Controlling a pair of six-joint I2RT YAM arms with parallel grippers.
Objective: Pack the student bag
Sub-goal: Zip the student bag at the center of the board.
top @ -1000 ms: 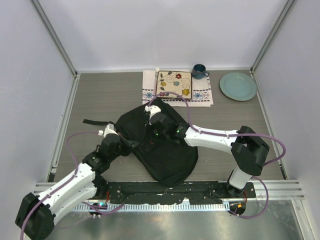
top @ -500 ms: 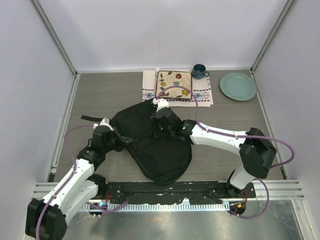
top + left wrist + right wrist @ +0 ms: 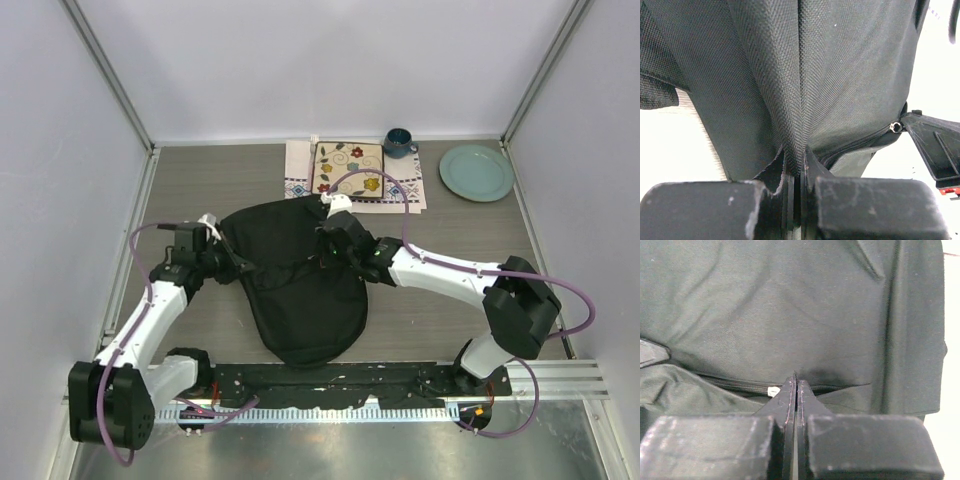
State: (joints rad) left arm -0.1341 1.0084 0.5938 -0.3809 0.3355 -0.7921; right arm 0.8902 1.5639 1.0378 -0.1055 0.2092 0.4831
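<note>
The student bag (image 3: 305, 295) is a large black fabric backpack lying flat in the middle of the table. My left gripper (image 3: 230, 263) is at its left edge, shut on a fold of the black fabric (image 3: 790, 100). In the left wrist view the gripper (image 3: 795, 162) pinches that fold, with a zipper line (image 3: 855, 145) just to the right. My right gripper (image 3: 326, 252) is at the bag's upper middle. In the right wrist view it (image 3: 796, 383) is shut with its tips at the bag's zipper (image 3: 735, 385), on a thin bit of the bag. The bag (image 3: 790, 305) fills that view.
A floral-patterned square item (image 3: 348, 168) lies on a white embroidered cloth (image 3: 405, 190) at the back. A dark blue mug (image 3: 398, 142) stands just to the right of it, and a pale green plate (image 3: 476, 172) sits at back right. Metal rails run along both sides.
Both grippers have moved apart and a little farther back. My left arm has swung out left, and its gripper still holds the bag's edge.
</note>
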